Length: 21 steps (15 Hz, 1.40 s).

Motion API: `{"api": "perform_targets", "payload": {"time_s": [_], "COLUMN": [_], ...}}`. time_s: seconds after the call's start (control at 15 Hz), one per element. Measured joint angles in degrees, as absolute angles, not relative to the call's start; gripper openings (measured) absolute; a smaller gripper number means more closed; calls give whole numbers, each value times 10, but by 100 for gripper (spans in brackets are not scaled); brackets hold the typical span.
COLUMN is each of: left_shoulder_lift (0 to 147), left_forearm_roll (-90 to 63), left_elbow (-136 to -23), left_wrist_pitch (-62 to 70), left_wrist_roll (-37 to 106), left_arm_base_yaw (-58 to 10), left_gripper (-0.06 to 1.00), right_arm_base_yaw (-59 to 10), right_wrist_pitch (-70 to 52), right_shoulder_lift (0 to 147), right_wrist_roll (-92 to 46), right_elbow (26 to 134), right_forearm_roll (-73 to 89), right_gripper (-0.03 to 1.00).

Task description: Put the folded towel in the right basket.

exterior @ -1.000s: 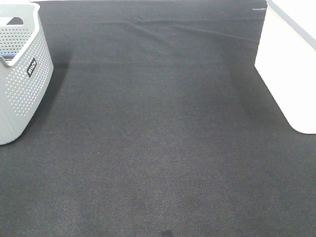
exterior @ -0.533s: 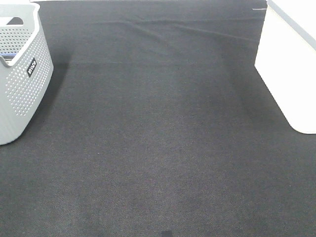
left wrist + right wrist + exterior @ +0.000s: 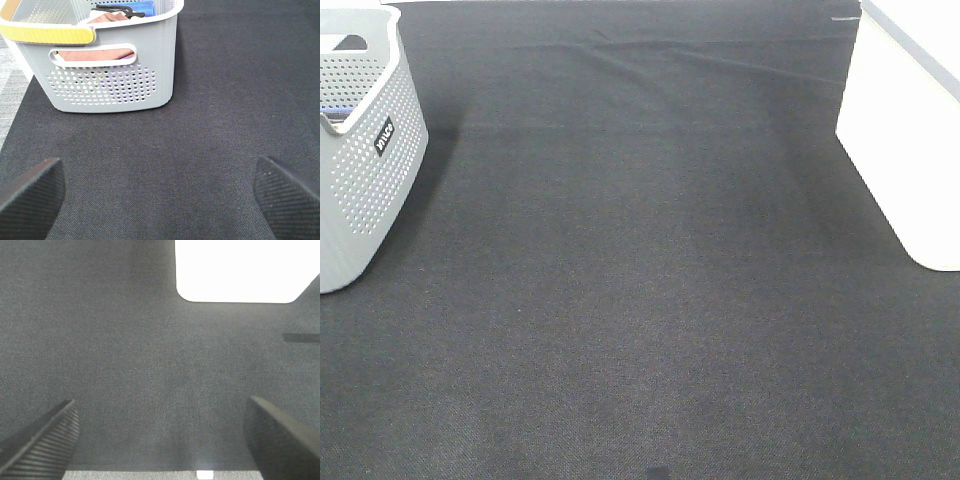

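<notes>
Inside, the grey basket (image 3: 107, 60) holds folded towels (image 3: 97, 53), pink and blue.

A small black label (image 3: 383, 136) with white letters sits on the side of the grey perforated basket (image 3: 365, 190); the letters are too small to read. No other writing shows.

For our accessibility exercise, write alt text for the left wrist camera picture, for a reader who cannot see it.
A grey perforated basket with a yellow-trimmed rim stands on dark cloth, holding folded towels in pinkish and blue tones. Nearer the camera, the open left gripper shows its two black fingertips wide apart, holding nothing.
</notes>
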State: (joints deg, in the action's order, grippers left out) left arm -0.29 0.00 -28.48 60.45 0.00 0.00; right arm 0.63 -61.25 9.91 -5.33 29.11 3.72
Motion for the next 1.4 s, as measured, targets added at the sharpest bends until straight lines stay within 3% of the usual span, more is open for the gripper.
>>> {"api": "perform_targets", "payload": {"time_s": [0.4, 1.4], "left_shoulder_lift": [-3, -3], "left_forearm_roll": [0, 0], "left_elbow": [-285, -285], "left_wrist_pitch": [604, 604], "left_wrist_roll": [0, 0], "left_arm_base_yaw": [0, 0], "left_gripper": [97, 97], "right_arm_base_yaw": [6, 6], "right_wrist_pitch": [-611, -611], "right_shoulder_lift": [-1, -4], "right_wrist_roll": [-53, -53], "right_elbow": [290, 290], "right_forearm_roll": [40, 40], "right_gripper": [84, 84]}}
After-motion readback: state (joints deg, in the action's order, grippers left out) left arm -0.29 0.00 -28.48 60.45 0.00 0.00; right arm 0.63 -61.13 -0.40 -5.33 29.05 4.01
